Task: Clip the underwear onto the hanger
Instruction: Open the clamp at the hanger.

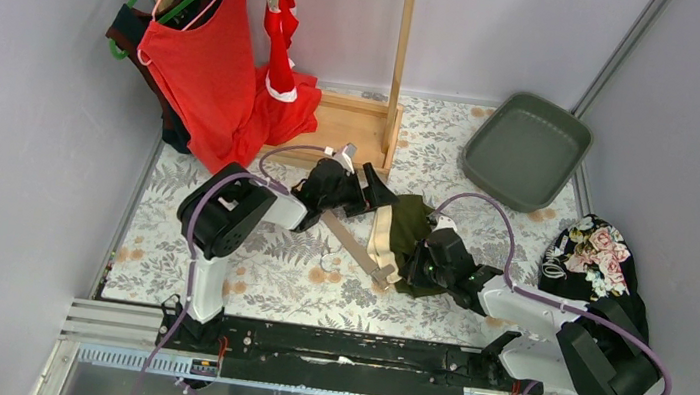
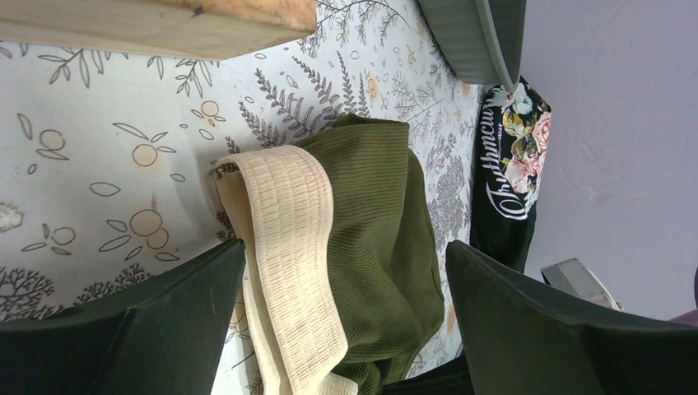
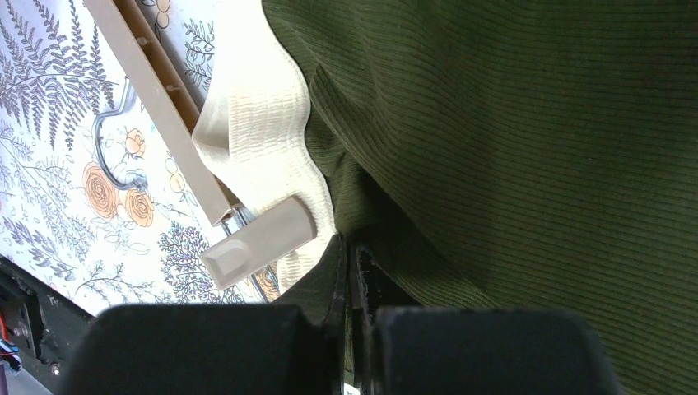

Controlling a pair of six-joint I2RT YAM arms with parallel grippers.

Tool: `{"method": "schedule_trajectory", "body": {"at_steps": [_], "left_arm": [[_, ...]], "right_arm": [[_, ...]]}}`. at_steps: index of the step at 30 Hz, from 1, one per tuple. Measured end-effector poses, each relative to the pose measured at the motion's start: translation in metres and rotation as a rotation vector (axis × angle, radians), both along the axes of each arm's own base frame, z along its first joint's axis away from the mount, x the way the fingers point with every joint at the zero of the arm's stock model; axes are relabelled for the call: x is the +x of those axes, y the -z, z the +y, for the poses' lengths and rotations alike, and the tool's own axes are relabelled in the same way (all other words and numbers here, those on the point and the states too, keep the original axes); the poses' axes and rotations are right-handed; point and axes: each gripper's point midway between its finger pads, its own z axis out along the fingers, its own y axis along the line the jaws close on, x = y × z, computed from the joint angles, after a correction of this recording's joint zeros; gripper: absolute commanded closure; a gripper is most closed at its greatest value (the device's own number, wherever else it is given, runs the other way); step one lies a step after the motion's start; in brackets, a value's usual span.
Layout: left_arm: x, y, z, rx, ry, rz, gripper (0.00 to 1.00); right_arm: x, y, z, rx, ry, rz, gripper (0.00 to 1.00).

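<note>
The dark olive underwear point(image 1: 413, 223) with a cream waistband point(image 1: 382, 234) lies on the floral table, partly over a beige clip hanger point(image 1: 352, 246). My right gripper point(image 1: 418, 257) is shut on the olive fabric point(image 3: 510, 123) at its near edge. In the right wrist view the hanger bar point(image 3: 156, 99) runs under the waistband point(image 3: 263, 132), and one hanger clip point(image 3: 259, 243) sits on the band's edge beside my right gripper point(image 3: 352, 247). My left gripper point(image 1: 377, 189) is open and empty above the underwear's far end point(image 2: 370, 214). The red underwear point(image 1: 283, 18) hangs from a clip on the rack.
A wooden rack base point(image 1: 355, 123) stands at the back, with a large red tank top point(image 1: 200, 58) on a hanger at the back left. A grey tray point(image 1: 526, 149) sits at the back right. A black floral cloth point(image 1: 596, 253) lies at the right edge.
</note>
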Motion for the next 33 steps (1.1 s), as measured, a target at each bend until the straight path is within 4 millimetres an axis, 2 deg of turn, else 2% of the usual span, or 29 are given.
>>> {"method": "schedule_trajectory", "body": {"at_steps": [15,26,33], "left_arm": [[0.001,0.002,-0.004,-0.003,0.007,0.004,0.1],[0.011,-0.009,-0.012,-0.023,0.008,-0.026,0.1],[0.013,0.0,-0.014,-0.022,0.016,-0.011,0.1]], "right_arm": [[0.0,0.0,0.0,0.0,0.006,-0.001,1.0],[-0.001,0.0,0.0,0.003,0.007,-0.001,1.0],[-0.001,0.0,0.0,0.003,0.006,-0.001,1.0]]}}
